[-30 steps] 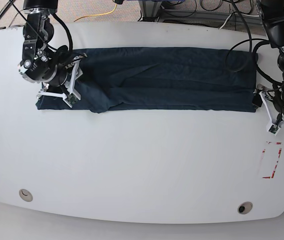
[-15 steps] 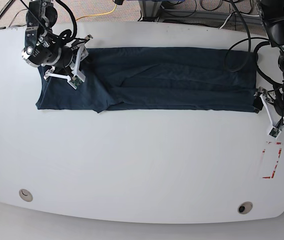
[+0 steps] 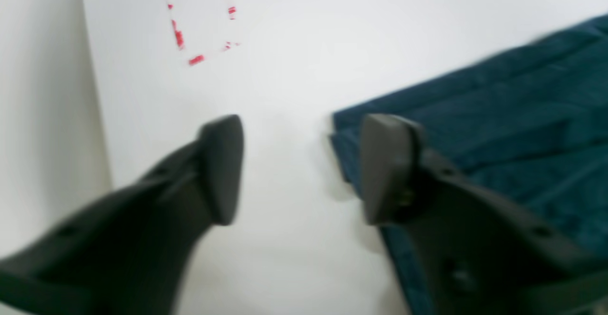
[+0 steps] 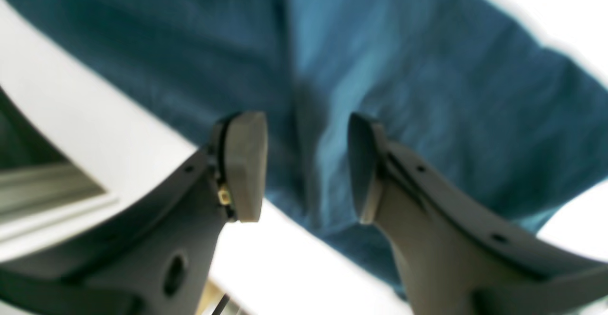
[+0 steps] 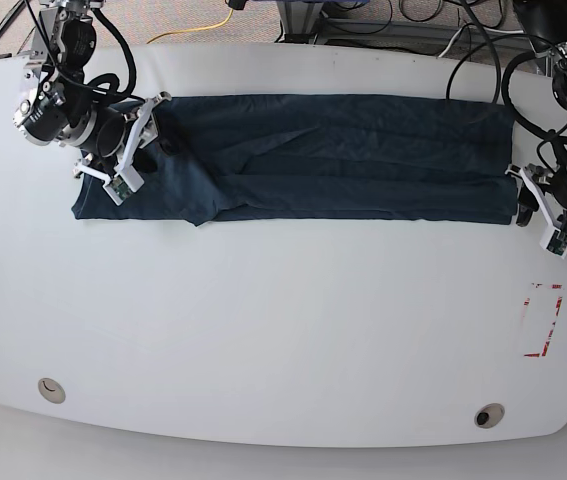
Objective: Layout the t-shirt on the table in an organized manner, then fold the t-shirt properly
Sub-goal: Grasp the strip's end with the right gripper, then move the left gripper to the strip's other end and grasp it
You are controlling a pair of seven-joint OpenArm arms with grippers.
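Now the shirt (image 5: 333, 155) lies as a long folded band along the desk's (image 5: 283, 330) far edge. Both jaws stand part open and empty: left gripper (image 3: 299, 167) at its end corner, right gripper (image 4: 304, 163) above the other. Next likely calls for gripping both ends.

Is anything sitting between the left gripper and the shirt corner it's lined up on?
Nothing visible. The left gripper has open jaws straddling bare table, one fingertip already over the corner of the t-shirt. Only the red dashed mark lies nearby, off to the side.
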